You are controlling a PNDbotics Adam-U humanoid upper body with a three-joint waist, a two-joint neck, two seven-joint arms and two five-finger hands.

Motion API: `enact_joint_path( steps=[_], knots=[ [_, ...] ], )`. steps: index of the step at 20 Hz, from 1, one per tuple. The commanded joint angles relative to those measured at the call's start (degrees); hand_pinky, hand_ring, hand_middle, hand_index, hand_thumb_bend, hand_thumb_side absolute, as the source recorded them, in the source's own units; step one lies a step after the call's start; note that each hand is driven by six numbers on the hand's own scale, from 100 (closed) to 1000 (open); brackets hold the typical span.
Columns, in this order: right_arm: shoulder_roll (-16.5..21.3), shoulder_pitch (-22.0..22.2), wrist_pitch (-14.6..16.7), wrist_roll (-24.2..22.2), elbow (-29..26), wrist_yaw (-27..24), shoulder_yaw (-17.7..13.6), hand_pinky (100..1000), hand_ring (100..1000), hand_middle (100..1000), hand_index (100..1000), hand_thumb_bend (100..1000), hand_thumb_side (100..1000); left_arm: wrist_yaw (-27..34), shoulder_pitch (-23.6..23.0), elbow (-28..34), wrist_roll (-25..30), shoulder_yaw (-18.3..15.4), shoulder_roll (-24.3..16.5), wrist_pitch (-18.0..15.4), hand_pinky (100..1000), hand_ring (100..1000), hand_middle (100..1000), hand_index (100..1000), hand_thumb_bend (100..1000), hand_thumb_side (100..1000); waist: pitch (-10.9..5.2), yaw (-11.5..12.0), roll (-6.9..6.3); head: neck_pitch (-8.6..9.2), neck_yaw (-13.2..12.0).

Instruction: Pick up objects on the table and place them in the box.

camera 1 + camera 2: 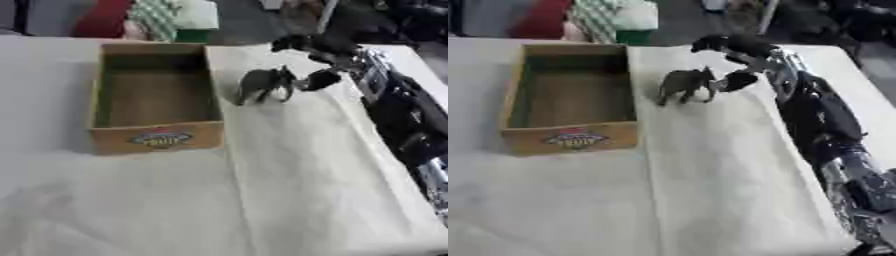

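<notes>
The wooden box [156,97] stands on the bench [289,200] at about 10 o'clock from the middle of the picture, and as far as its inside shows, there is nothing in it, so I judge that the task is at its very beginning. The only object I can see to pick up is a small dark grey animal figure [265,84], standing upright on its legs just to the right of the box, near its far right corner but apart from its wall. The right hand [741,62] comes in from about 4 o'clock and is right beside the figure, at its right end. One dark part of the fingers [739,80] appears to touch the figure or to be very close to it, while another part reaches over it from behind. I cannot tell whether the fingers are closed round the figure or only spread near it, and the figure is not lifted from the bench. The left hand shows in neither view. What is left, in my judgement, is nearly everything: to take hold of the figure, to carry it the short way towards 9 o'clock over the box wall, and to let it go inside.
</notes>
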State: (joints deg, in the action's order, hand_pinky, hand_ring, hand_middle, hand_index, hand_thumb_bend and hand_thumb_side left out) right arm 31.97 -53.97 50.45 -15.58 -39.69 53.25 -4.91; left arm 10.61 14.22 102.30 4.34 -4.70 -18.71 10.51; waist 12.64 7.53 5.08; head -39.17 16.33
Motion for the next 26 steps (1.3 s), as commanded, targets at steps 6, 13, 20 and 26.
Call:
enact_joint_path(
  steps=[6,13,20,26],
  knots=[
    [-0.02,-2.16,0.62,1.85,1.21,5.43,-0.12,996,977,933,935,125,348,-0.14,0.57,0.57,0.38,0.21,-1.30,-0.06,716,697,619,587,100,918,-1.23,0.20,-0.25,0.23,0.43],
    [-1.37,-3.00,-0.42,4.12,3.34,9.19,-0.43,995,976,930,935,121,363,-0.24,0.56,0.56,0.59,0.25,-1.25,-0.07,716,697,619,587,100,919,-1.17,0.49,-0.33,0.33,0.56],
    [-2.39,-3.96,-1.99,6.50,5.58,12.54,-0.96,993,972,923,933,114,360,-0.29,0.54,0.54,0.80,0.39,-1.18,-0.12,716,698,619,586,100,919,-1.13,0.96,-0.49,0.15,0.88],
    [-2.74,-4.03,-4.20,9.39,7.23,14.99,-1.31,994,971,921,933,117,367,-0.33,0.50,0.51,0.88,0.41,-1.13,-0.14,717,698,619,586,100,919,-1.10,1.26,-0.59,0.07,1.00]
  ],
)
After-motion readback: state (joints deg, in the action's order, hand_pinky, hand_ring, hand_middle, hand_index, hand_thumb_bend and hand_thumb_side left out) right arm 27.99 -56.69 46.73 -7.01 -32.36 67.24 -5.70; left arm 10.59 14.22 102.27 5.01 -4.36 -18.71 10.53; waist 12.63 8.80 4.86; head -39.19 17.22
